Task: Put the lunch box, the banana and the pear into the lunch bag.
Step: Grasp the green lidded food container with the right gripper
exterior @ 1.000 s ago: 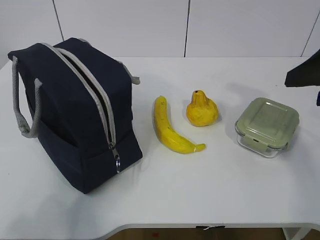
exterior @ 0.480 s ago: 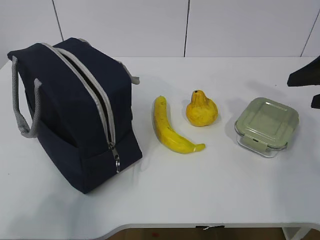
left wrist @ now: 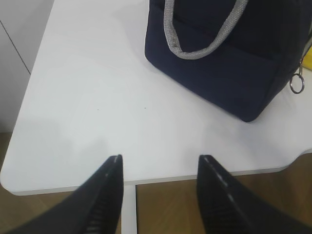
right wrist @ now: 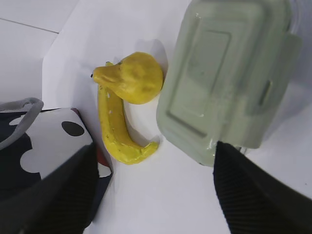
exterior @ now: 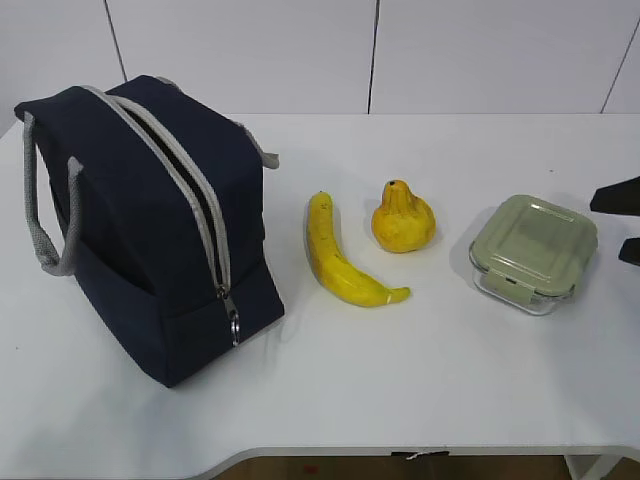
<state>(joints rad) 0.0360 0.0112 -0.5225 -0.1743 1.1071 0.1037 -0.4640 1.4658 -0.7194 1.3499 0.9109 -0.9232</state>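
On the white worktop (exterior: 420,390) nothing is packed yet: the lunch bag (exterior: 150,230) sits unzipped at nine o'clock, with the banana (exterior: 340,262), pear (exterior: 403,220) and lunch box (exterior: 533,250) outside it. Both tools are empty, the right tool (right wrist: 156,190) spread wide above the lunch box and the left tool (left wrist: 158,195) partly open near the worktop's edge.

The bench (exterior: 420,380) is free near the lunch box (exterior: 533,250); the pear (exterior: 402,217) stands at its left.

Navy lunch bag (exterior: 150,220), yellow banana (exterior: 340,260)

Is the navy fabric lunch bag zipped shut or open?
Open: the navy fabric lunch bag has its grey zipper undone.
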